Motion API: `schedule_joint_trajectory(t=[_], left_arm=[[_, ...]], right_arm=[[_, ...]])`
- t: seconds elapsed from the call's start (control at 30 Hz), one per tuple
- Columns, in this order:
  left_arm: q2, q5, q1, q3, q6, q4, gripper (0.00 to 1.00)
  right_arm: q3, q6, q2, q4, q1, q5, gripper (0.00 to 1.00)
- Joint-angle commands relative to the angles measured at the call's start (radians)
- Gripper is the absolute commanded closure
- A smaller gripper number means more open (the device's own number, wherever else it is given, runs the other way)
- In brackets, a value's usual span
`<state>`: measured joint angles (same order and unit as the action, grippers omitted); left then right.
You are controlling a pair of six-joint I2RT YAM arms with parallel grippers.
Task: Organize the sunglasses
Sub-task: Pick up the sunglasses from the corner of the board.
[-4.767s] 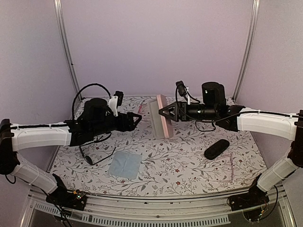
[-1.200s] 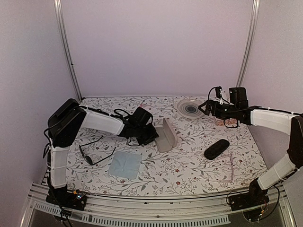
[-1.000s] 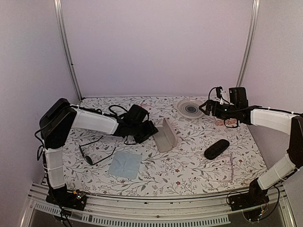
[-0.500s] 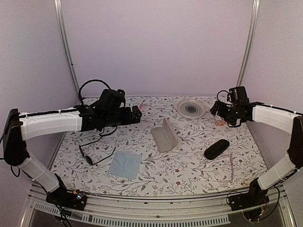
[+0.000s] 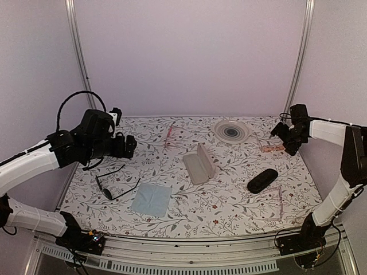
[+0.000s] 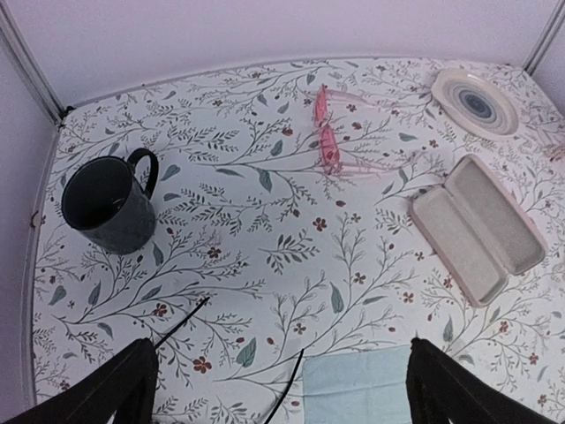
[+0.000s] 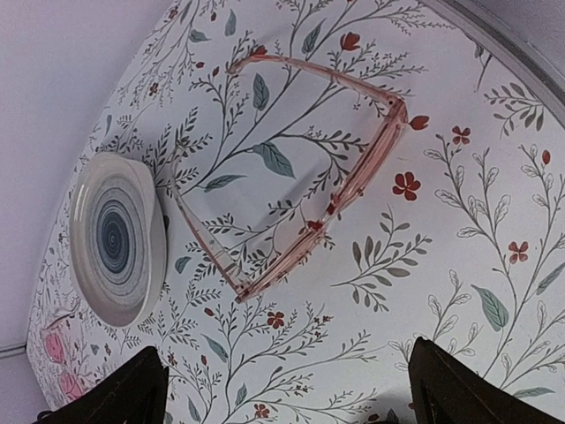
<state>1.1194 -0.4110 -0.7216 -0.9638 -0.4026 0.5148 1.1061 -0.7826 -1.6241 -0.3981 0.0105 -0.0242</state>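
Top external view, so: the sunglasses (image 5: pixel 117 184) are laid flat on the floral worktop (image 5: pixel 229 200) near its left side, just beside a pale blue cloth (image 5: pixel 152 199), while the left claw (image 5: pixel 129 146) is held spread wide behind them and the right claw (image 5: pixel 287 140) is spread too, near pink-framed glasses (image 7: pixel 309 194), nothing gripped.

Table (image 5: pixel 229 215): white, floral print.
Sunglasses (image 5: pixel 116 184): front left, just beside the cloth.
Cloth (image 5: pixel 152 199): pale blue, flat, front left of centre.
Open case (image 5: pixel 199 164): centre, pale, lid raised.
Black case (image 5: pixel 262 180): right, closed.
Plate (image 5: pixel 231 131): back right.
Pink glasses (image 5: pixel 170 133): back centre.
Mug (image 6: pixel 110 205): dark, upright, back left.
Pale frames (image 7: pixel 300 177): near the plate, right edge.
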Motion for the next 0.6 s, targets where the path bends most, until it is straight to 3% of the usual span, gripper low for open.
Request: schedule_joint_trajectory(t=[0.0,0.3,0.57], left_arm=[[-0.020,-0.012,0.002,0.046,0.001,0.116,0.01],[-0.031,-0.034,-0.037,0.095,-0.100,0.220,0.01],[-0.171,-0.003,-0.040,0.175,-0.037,0.105,0.01]], right_arm=[[0.069,-0.091,-0.067,-0.050,-0.027,0.027,0.06],[0.161,-0.129,-0.195,-0.076,-0.068,0.081,0.25],[0.235,-0.084,-0.302,-0.081,-0.093,0.096,0.41]])
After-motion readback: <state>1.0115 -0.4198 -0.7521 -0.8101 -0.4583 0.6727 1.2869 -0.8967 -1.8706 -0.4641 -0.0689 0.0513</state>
